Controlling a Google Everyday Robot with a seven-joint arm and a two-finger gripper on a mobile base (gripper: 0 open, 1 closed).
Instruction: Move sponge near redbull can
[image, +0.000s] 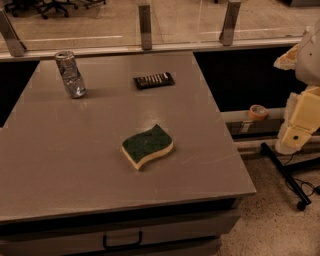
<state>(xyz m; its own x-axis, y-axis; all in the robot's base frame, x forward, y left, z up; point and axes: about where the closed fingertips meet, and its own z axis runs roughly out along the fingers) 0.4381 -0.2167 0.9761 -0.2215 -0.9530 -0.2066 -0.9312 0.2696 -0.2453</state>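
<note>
The sponge (147, 145), wavy with a dark green top over pale yellow foam, lies flat near the middle of the grey table (60, 165). The redbull can (70, 74), slim and silvery, stands at the table's far left, well apart from the sponge. My gripper (287, 59) is at the right edge of the view, off the table and far from both. It hangs on the pale arm (300, 117) and holds nothing that shows.
A flat dark ridged packet (154, 80) lies at the table's far middle. A railing with metal posts (145, 20) runs behind the table. A tape roll (258, 111) sits on a low ledge to the right. A black stand's legs (285, 172) are on the floor.
</note>
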